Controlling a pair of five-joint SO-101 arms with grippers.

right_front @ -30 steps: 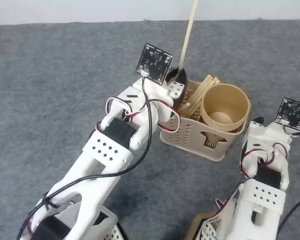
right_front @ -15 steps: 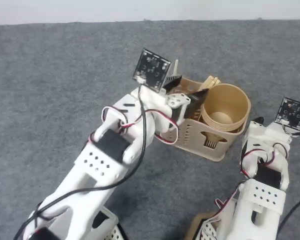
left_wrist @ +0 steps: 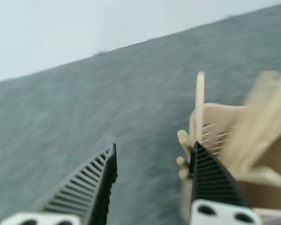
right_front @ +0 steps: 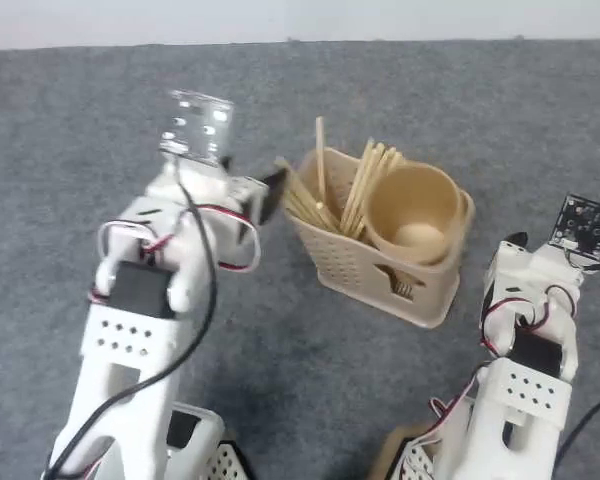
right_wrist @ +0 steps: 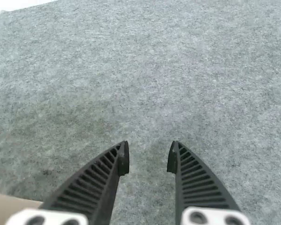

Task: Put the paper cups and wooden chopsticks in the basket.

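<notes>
Chopsticks [right_front: 352,190] and cup [right_front: 415,215] sit in basket [right_front: 355,265], mid-tabletop [right_front: 80,110]. Left gripper [left_wrist: 154,147] wide, empty, just left of basket. Right gripper [right_wrist: 149,146] narrowly parted, empty, near right. My worry: left gripper clips the splayed chopsticks and tips the basket.

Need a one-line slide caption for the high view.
Left gripper open beside the basket, with wooden chopsticks and a paper cup standing inside.
</notes>
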